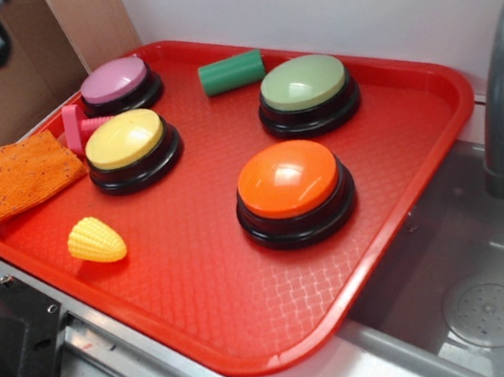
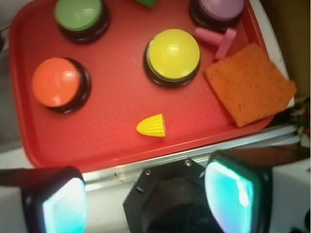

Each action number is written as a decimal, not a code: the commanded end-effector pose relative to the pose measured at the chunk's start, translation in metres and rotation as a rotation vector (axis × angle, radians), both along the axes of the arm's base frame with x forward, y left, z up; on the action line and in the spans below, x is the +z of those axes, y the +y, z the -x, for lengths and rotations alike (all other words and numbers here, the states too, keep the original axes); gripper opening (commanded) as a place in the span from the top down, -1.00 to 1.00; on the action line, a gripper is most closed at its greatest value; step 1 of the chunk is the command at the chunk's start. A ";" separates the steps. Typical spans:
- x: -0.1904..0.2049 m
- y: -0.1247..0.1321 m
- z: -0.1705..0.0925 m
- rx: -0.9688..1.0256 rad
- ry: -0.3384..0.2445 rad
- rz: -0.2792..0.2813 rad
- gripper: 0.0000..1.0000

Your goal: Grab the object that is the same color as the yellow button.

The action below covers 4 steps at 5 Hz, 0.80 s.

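Target was the toy corn cob (image 2: 152, 125), small, yellow, bumpy kernel rows, tapered to one end. It lay on its side on the red tray (image 1: 252, 305), alone on bare tray floor near the front rim, at about 7 o'clock from the yellow button (image 1: 126, 140) in the exterior view, apart from it and touching nothing else. In the wrist view it sat near 6 o'clock below the yellow button, tip pointing to 9 o'clock.

Handling judgement: looked like hollow hard plastic, so light and stiff, not fragile. Glossy skin could be slippery, though the kernel ridges should give the pads some bite. The taper might squirt it out if pinched near the tip (a light thing rolls easily on that textured tray), so best hold would be across the thick middle, pads on the two long sides, jaws closing at right angles to its long axis.

End effector (image 2: 148, 194) was spread wide and empty, both pads (image 2: 231, 191) showing at the bottom of the wrist view, high above the surface and off the tray's near edge, well apart from the cob. An orange cloth (image 1: 13, 175) lay at 10 o'clock of the cob, well clear
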<state>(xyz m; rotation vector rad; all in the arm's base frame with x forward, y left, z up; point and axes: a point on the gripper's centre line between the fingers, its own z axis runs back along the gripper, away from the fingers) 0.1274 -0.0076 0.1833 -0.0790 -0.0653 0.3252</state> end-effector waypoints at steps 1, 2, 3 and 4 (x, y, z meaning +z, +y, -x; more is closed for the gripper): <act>-0.070 0.008 -0.016 0.370 0.082 0.080 -1.00; -0.102 0.003 -0.017 0.551 0.138 0.168 -1.00; -0.128 0.001 -0.017 0.686 0.213 0.152 -1.00; -0.145 -0.001 -0.017 0.745 0.235 0.150 -1.00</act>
